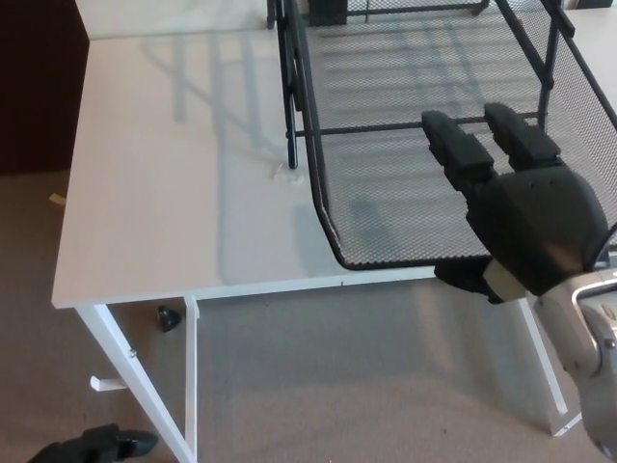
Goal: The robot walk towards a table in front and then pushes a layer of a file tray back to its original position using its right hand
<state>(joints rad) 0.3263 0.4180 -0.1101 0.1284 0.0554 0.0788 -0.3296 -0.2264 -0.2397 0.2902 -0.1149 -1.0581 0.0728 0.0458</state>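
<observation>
Right hand (525, 222) is at the front edge of the black mesh file tray layer (386, 203), at the layer's right front corner. Its two thick fingers (458, 149) are stretched forward and lie over the mesh floor of the layer, a little apart from each other. The thumb (465, 278) is below the front rim of the layer, so the rim is between the fingers and the thumb. I cannot tell if the hand really presses the rim or only touches it; it does not grip anything that I can see.

The layer is pulled out from the black tray frame (289, 87) and its front rim is just at the front edge of the white table (164, 193), only a little over it. Left of the layer the table top is bare. In front of the table, far to the left of the layer, the left hand (92, 446) shows against the grey carpet floor (337, 386), too small to read its fingers.
</observation>
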